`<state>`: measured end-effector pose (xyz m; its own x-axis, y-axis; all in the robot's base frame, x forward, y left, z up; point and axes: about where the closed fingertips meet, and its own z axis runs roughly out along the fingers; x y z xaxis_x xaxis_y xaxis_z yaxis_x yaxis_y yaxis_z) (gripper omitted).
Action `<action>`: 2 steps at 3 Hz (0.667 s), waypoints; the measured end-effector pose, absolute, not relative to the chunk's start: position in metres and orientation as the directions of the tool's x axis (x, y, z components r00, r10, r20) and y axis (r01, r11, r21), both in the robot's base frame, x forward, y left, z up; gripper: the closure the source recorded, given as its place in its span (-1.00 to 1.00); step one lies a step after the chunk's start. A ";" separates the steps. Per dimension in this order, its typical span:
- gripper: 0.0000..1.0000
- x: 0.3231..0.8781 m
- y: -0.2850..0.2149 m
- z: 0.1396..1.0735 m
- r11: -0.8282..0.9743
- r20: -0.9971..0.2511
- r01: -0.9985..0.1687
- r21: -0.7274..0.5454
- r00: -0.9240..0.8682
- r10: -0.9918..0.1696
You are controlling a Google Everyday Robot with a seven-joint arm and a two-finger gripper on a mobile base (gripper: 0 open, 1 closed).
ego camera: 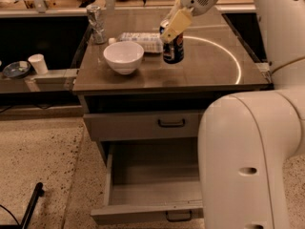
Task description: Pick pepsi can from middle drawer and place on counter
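Some of middle drawer (pixel 143 213) hidden; jaws at pepsi can (pixel 174 51).

Warm, dim amber light falls from above onto the glossy grey-brown counter (pixel 214 75). A pale sheen lies along its front edge, and the thin curved arc (pixel 228 53) glares toward the right edge. The cream pincer (pixel 170 31), lit at the counter's middle above the dark pepsi can (pixel 173 50), stands out; the open grey-brown middle drawer (pixel 152 168) below sits shaded.
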<state>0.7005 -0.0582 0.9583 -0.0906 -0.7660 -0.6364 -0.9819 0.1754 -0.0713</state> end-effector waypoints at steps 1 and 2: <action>0.48 0.715 -0.062 0.939 0.221 -0.676 -0.975 -0.029 -0.144 -0.723; 0.02 0.721 -0.058 0.929 0.222 -0.688 -0.975 -0.016 -0.150 -0.710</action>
